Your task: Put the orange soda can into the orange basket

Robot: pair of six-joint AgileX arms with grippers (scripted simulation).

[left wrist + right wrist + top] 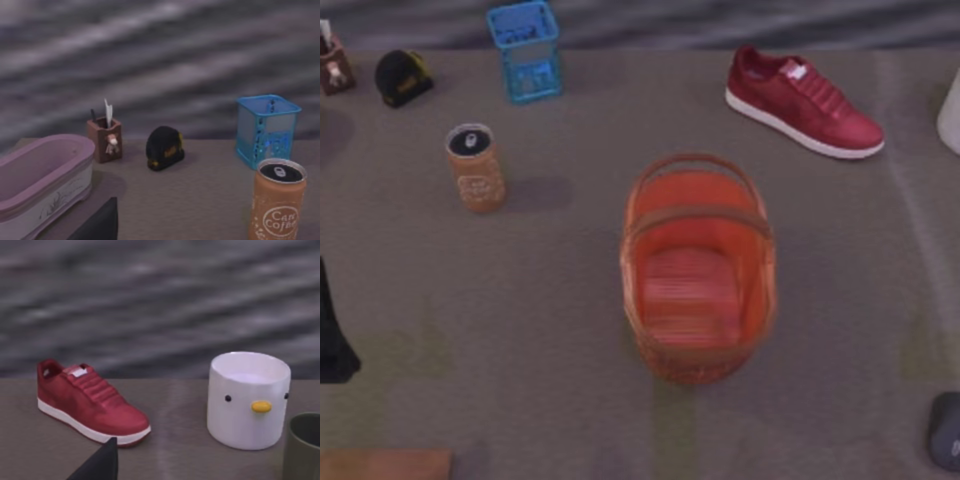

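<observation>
Orange soda can [475, 167]: stands upright on the table's left half, dark silver-rimmed top up, free of any gripper; also seen in the left wrist view [276, 200], pale swirly lettering on its side.
Orange basket [697, 268]: near the table's middle, well to the right of the can, handle arched across it, reddish bottom bare.
Blue basket [527, 50]: small, square, at the far edge, beyond the can and slightly to its right.
Black tape measure [402, 77]: at the far left, beyond the can and to its left.
Brown pen holder [333, 64]: at the far left corner, beside the tape measure.
Pink tub [42, 177]: shows only in the left wrist view, apart from the can.
Red shoe [803, 101]: far right, well apart from the basket.
White chick cup [248, 398]: near the shoe, in the right wrist view.
Left arm [334, 335]: dark shape at the left edge; gripper opening cannot be told.
Right arm [946, 432]: out of the top view; gripper opening cannot be told.
</observation>
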